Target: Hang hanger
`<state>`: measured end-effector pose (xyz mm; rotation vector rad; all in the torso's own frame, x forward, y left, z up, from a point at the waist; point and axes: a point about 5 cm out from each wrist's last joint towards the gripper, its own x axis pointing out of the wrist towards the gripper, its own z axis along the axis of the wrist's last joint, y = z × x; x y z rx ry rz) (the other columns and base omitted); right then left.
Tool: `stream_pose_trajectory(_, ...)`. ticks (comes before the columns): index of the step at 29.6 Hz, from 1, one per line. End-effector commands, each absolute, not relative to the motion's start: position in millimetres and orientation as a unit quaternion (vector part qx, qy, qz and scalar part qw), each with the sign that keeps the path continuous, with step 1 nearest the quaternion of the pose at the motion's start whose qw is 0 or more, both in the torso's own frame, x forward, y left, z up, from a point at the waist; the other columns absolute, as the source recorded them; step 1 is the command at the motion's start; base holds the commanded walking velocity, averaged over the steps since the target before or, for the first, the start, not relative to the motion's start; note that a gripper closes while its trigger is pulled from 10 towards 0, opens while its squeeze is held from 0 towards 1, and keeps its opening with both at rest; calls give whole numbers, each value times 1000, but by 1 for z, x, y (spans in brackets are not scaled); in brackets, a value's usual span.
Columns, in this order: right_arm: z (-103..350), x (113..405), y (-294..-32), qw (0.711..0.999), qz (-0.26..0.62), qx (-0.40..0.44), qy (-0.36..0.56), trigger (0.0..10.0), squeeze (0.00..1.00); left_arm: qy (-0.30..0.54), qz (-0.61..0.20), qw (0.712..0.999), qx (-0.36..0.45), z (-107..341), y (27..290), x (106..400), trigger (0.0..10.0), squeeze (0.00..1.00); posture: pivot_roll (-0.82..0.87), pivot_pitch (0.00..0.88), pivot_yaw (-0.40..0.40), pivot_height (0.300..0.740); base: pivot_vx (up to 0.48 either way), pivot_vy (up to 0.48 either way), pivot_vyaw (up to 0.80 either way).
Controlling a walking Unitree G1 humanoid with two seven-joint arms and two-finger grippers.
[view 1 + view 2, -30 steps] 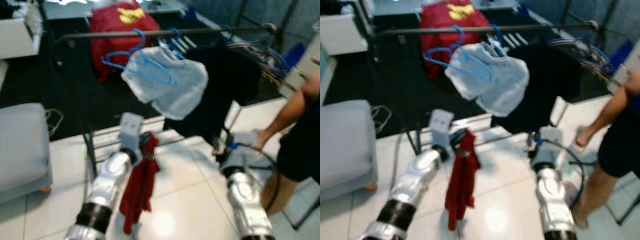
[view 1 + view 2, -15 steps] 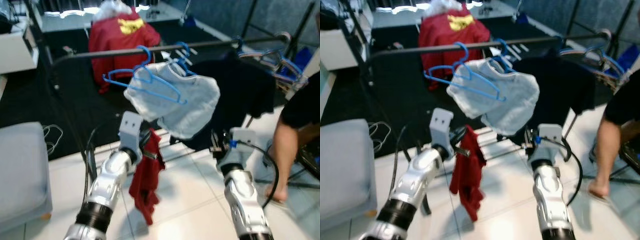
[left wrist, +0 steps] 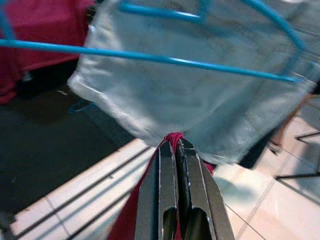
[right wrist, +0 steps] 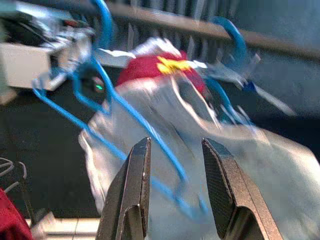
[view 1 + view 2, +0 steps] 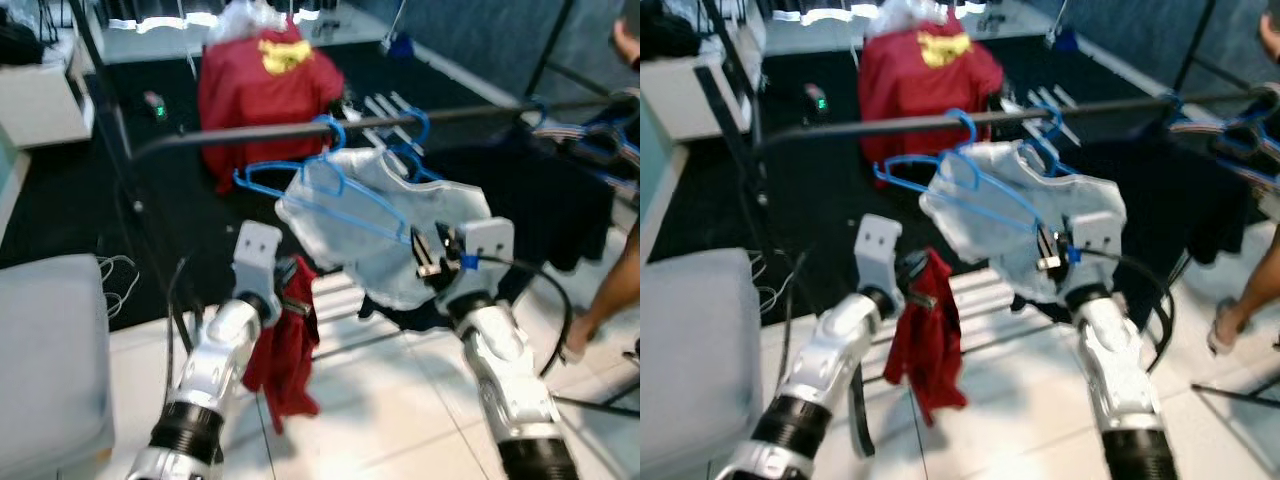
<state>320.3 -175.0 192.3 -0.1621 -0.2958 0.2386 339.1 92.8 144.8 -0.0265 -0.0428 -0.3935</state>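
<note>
Left gripper point(image 3: 175, 145) is pinching a dark red cloth point(image 5: 285, 345), jaws tight. Right gripper point(image 4: 175, 152) is hovering with its 2 fingers parted before the blue plastic hanger point(image 5: 320, 190) hooked on the dark metal rail point(image 5: 300, 132). Best to centre the hanger's lower bar between those fingers before closing.

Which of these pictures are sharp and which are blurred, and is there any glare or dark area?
Left wrist view: sharpest; the left gripper shut on the red cloth is crisp. Right wrist view: motion blur smears the blue hanger and white garment, while the right gripper looks clearer. Eye views: mildly soft; glare along the top edge, and the floor behind the rail is dark.
</note>
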Motion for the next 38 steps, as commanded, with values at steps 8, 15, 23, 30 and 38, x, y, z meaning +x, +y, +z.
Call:
stream_pose_trajectory(8,195,318,-164,971,167,-92,-143,10000,0,-24,-186,982,-15,143,100,339,10000,0,-91,109,-43,740,394,0,0)
stream_pose_trajectory(15,209,312,-155,963,190,-101,-161,10000,0,-20,-178,984,-18,142,102,339,10000,0,-94,127,-40,740,39,0,0)
stream_pose_trajectory(23,210,311,-153,962,198,-101,-158,10000,0,-19,-178,984,-16,142,103,339,10000,0,-94,134,-39,740,0,0,0)
stream_pose_trajectory(30,211,311,-153,964,195,-104,-150,10000,0,-18,-179,984,-16,142,103,339,10000,0,-94,138,-37,740,0,0,0)
stream_pose_trajectory(38,213,313,-160,966,193,-91,-143,10000,1000,-17,-181,983,-15,142,103,340,10000,0,-92,144,-32,740,0,0,0)
